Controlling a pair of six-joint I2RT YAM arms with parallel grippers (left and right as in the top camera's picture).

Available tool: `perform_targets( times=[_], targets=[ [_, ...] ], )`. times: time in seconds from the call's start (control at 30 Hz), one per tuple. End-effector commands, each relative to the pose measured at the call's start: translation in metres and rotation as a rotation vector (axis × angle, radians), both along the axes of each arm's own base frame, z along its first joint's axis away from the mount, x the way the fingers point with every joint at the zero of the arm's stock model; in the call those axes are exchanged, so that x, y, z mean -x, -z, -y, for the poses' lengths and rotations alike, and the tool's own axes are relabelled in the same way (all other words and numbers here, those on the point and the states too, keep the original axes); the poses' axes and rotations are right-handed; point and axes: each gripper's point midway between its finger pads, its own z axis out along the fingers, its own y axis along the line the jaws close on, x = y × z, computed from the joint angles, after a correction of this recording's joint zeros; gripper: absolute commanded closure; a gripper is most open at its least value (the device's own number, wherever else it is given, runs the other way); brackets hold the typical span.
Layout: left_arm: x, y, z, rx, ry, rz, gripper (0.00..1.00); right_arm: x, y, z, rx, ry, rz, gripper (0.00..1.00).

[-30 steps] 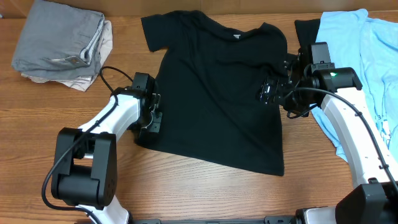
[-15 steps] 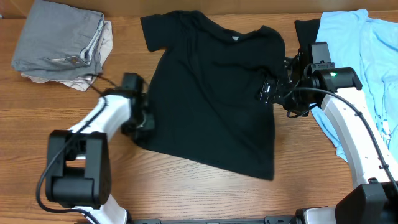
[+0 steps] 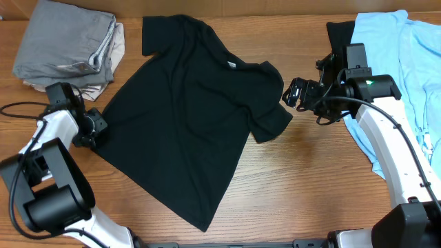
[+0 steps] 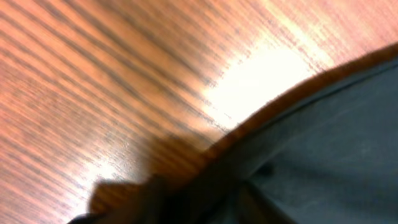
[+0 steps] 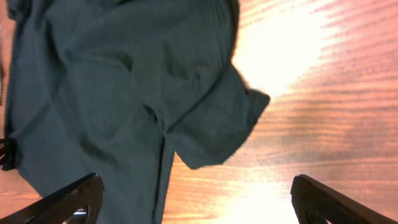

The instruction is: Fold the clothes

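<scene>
Grey folded garments (image 3: 65, 45) sit stacked on a beige piece (image 3: 118, 43) at the far left corner of the wooden table (image 3: 310, 186); they are not part of the job.

Just below them is my left gripper (image 3: 93, 131), at the left edge of the black T-shirt (image 3: 186, 117), near its lower side corner. The wrist view is blurred and shows only wood and a dark hem edge, so I cannot tell whether these jaws are pinching cloth or standing clear. The left arm is drawn in close to its base, the forearm running up the table edge and the wrist turned rightward toward the shirt.

The T-shirt lies flat on a diagonal across the middle of the table, its white neck label (image 3: 232, 65) toward the upper right, one sleeve (image 3: 155, 33) at the upper left, the other sleeve (image 3: 272, 122) at the right, and the hem toward the lower left. Judgement: light, limp fabric that will drag and wrinkle rather than hold shape. It is best taken at an edge, by a sleeve end or hem corner, pinching through both layers.

My right gripper (image 3: 293, 93) hangs just beside the right sleeve, jaws spread wide and holding nothing. That arm rises from the lower right and bends leftward at the wrist.

A light blue tee (image 3: 406, 76) lies at the far right, unfolded.
</scene>
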Motion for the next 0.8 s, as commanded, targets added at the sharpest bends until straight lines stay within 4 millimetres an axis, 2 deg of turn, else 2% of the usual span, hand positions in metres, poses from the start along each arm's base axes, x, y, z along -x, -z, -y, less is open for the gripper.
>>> perform_targets(
  times=[0.0, 0.07, 0.17, 0.33, 0.47, 0.57, 0.77],
  targets=[
    [0.002, 0.017, 0.021, 0.093, 0.085, -0.09, 0.37, -0.007, -0.005, -0.003, -0.014, -0.002, 0.04, 0.0],
    [-0.017, -0.005, 0.027, 0.075, 0.158, -0.072, 0.25, -0.019, -0.008, -0.004, -0.014, -0.011, 0.091, 0.02],
    [-0.049, -0.044, 0.044, 0.044, 0.263, -0.032, 0.12, -0.041, -0.01, -0.005, 0.004, -0.038, 0.178, 0.05],
    [-0.09, -0.108, 0.086, -0.002, 0.411, 0.055, 0.03, -0.088, 0.003, -0.004, 0.058, -0.082, 0.31, 0.12],
    [-0.106, -0.148, 0.129, -0.024, 0.53, 0.107, 0.0, -0.117, 0.028, -0.005, 0.092, -0.126, 0.343, 0.12],
    [-0.107, -0.162, 0.169, -0.035, 0.65, 0.12, 0.0, -0.136, 0.046, -0.003, 0.129, -0.154, 0.345, 0.12],
    [-0.099, -0.162, 0.225, -0.03, 0.777, 0.111, 0.0, -0.163, 0.068, -0.007, 0.171, -0.223, 0.347, 0.17]
  ],
)
